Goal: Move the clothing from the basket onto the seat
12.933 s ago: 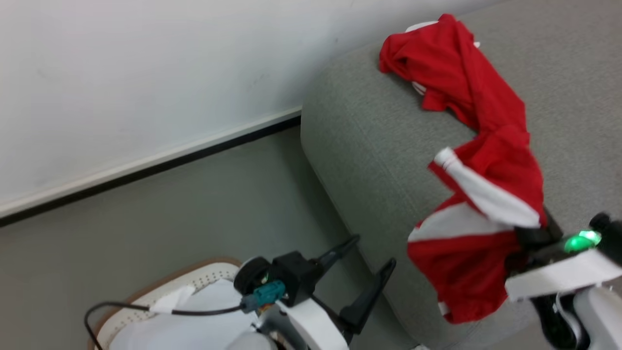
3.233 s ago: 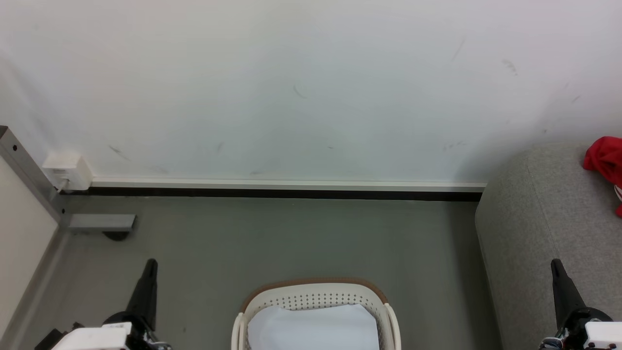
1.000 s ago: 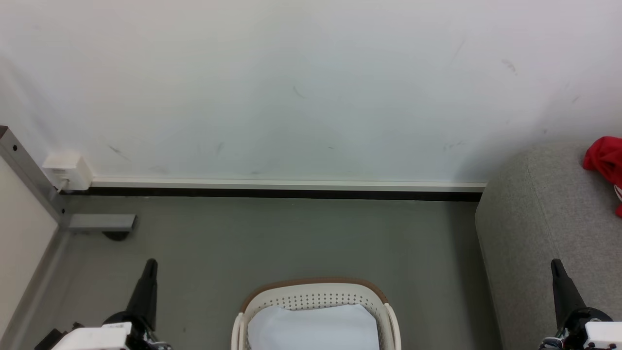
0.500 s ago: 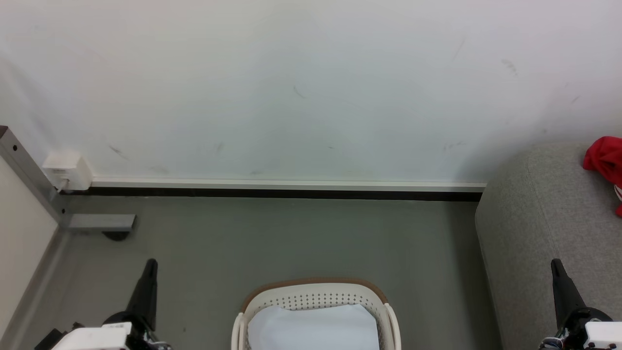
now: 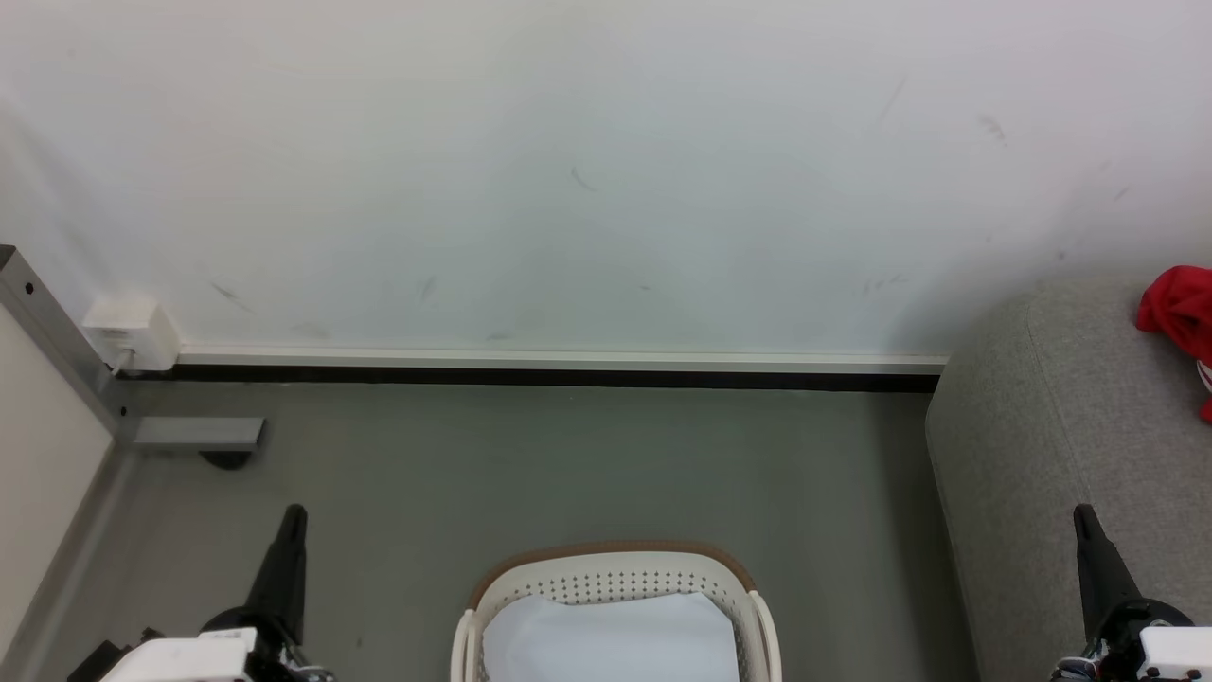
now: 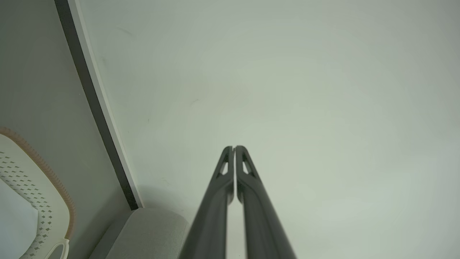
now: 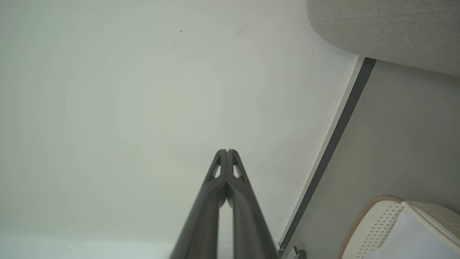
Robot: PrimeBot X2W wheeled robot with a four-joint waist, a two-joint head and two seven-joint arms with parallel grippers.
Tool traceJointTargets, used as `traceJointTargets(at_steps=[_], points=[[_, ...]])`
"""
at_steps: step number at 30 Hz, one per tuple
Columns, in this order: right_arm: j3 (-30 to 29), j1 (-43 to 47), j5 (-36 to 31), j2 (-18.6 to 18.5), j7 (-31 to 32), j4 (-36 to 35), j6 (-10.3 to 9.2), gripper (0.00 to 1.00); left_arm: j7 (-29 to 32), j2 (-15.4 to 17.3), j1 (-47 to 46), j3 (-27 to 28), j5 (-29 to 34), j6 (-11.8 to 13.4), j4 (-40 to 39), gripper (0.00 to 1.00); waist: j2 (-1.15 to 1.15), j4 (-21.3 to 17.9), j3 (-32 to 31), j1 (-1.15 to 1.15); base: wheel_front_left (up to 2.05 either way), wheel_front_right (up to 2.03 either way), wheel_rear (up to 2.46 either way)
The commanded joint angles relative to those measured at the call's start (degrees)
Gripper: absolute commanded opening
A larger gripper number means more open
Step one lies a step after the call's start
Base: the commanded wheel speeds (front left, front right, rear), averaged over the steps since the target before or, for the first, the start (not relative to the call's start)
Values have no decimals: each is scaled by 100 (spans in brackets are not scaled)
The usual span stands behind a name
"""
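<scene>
One basket, one white sheet inside, one seat, perhaps one red garment

A: Where's your left gripper?
B: At seven o'clock in your head view, long dark fingers pointing to twelve, pressed together and empty. Its white wrist shows just beneath.
A: And your right gripper?
B: Five o'clock, likewise pointing to twelve, closed tight with nothing held. Your wrist views show both pairs meeting along their length.
</scene>
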Motion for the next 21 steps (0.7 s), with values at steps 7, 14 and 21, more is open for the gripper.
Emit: traceJointTargets(at_steps=[7, 14, 21], points=[[-22, -69, 13, -46, 15, -34, -12, 0, 20, 13, -45, 10, -80, -32, -18, 0, 0, 0, 0, 0, 0, 0, 0], [-22, -69, 13, -46, 15, -34, -12, 0, 20, 13, -45, 10, -80, -31, -18, 0, 0, 0, 0, 0, 0, 0, 0], [-22, -69, 12, -46, 15, -34, -12, 0, 20, 13, -45, 10, -80, -31, -18, 0, 0, 0, 0, 0, 0, 0, 0]])
